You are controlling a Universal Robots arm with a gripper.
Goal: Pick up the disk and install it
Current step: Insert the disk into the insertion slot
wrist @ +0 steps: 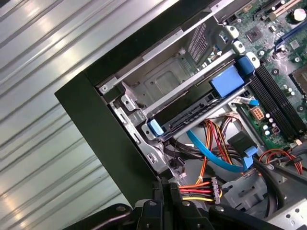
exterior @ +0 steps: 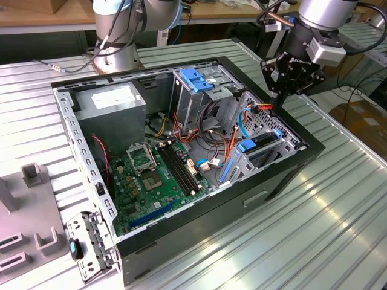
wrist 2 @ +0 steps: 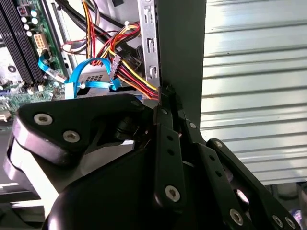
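Observation:
The disk (exterior: 263, 142), a dark flat drive with bright blue rails, lies in the metal drive cage at the end of the open computer case (exterior: 290, 175) on the exterior view's right. In the first wrist view the disk (wrist: 196, 115) sits level in the cage, with a blue tab at each end. My gripper (exterior: 280, 95) hangs just above the case's rim, beyond the disk's far end and at a bundle of red, orange and yellow wires (wrist: 196, 189). Its black fingers (wrist 2: 165, 115) are closed on these wires, and the gripper (wrist: 165, 187) stands apart from the disk.
Inside the case are a grey power supply (exterior: 112, 103), a green motherboard (exterior: 157, 175), a light-blue latch plate on a silver cage (exterior: 196, 78) and blue cables (exterior: 245, 124). A grey fixture (exterior: 27, 205) and a metal bracket (exterior: 91, 241) lie on the ribbed table (exterior: 338, 211).

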